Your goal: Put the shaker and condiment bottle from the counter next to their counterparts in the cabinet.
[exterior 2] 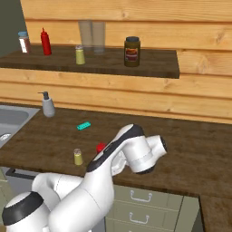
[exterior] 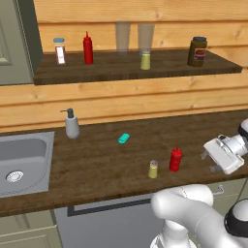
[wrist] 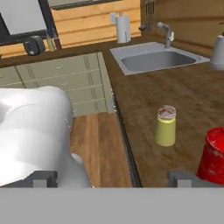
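Note:
The yellow-olive shaker (exterior: 153,169) stands near the counter's front edge, with the squat red condiment bottle (exterior: 175,160) just right of it. My gripper (exterior: 209,157) hovers right of the bottle, pointing towards it, open and holding nothing. In the hand view the shaker (wrist: 166,126) sits ahead and the condiment bottle (wrist: 214,157) is cut off at the right, outside the wide-apart fingertips (wrist: 183,178). On the cabinet shelf (exterior: 169,70) stand the counterparts: a slim red bottle (exterior: 87,48) and a shaker (exterior: 145,60). From the right base view the arm hides most of the condiment bottle (exterior 2: 100,147).
The shelf also carries a blue-lidded jar (exterior: 59,51), two glasses (exterior: 122,36) and a dark jar (exterior: 197,51). On the counter are a soap dispenser (exterior: 71,124), a small teal object (exterior: 124,138) and the sink (exterior: 29,145) at the left. The grey-green door (exterior: 12,38) is shut.

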### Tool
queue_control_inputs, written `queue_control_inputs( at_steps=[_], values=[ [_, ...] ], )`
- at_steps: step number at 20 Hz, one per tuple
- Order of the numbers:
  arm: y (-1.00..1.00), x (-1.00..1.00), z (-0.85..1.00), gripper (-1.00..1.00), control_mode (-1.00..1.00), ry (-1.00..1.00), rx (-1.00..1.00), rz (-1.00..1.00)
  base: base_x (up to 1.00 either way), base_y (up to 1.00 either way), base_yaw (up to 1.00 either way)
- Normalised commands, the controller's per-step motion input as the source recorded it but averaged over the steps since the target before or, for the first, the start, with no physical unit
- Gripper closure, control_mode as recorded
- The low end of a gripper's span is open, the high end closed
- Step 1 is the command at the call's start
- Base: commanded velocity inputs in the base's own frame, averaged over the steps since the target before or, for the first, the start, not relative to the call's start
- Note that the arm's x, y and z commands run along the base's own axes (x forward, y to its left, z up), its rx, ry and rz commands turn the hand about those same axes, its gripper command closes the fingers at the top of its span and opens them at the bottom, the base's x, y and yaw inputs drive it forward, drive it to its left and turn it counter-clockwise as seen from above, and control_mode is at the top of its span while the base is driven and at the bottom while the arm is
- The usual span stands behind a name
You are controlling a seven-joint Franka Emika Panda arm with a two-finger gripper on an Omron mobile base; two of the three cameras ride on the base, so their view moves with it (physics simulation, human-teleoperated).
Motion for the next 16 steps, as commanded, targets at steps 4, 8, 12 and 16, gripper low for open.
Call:
queue_control_inputs(
  at_steps=[4, 8, 12, 16],
  values=[
    [0.12, 0.3, -0.1, -1.0, -1.0, -0.01, 0.0, -0.3, 0.0, 0.0, 0.0],
    [0.38, 0.19, -0.1, -1.0, -1.0, -0.05, 0.0, -0.16, 0.0, 0.0, 0.0],
    [0.43, 0.2, -0.65, -1.0, -1.0, -0.03, 0.05, 0.0, 0.0, 0.0, 0.0],
    [0.04, 0.0, -0.2, -1.0, -1.0, -0.07, 0.04, 0.0, 0.0, 0.0, 0.0]
  ],
)
